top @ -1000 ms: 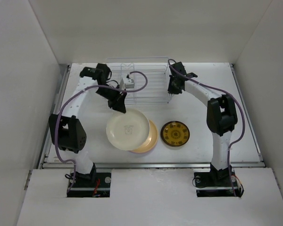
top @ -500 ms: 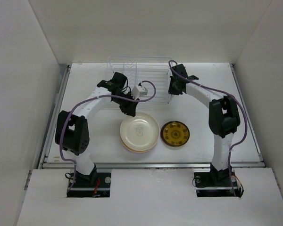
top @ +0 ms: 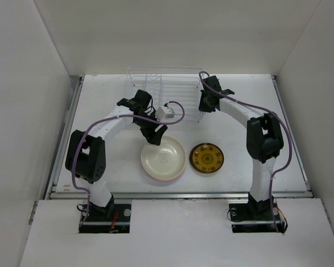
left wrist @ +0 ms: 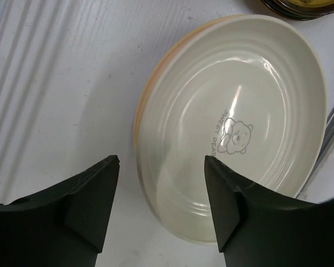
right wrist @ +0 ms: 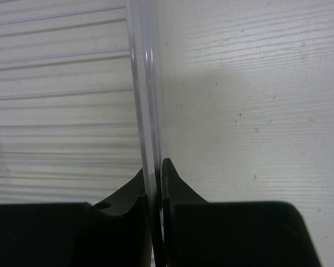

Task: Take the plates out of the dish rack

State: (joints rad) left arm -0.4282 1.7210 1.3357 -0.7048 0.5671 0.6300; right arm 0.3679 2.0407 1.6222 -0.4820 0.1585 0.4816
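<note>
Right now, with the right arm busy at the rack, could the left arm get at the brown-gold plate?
Probably yes. The left gripper hangs open over the cream plate, and the brown-gold plate lies flat just beside it, uncovered, with nothing standing between them.

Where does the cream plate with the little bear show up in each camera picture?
Top external: cream plate at centre, just in front of the dish rack.
Left wrist: fills the middle and right.
Right wrist: not in it; only dish rack wire.
Shared landmark: brown-gold plate, right of it from above, in the wrist view's top-right corner.
</note>
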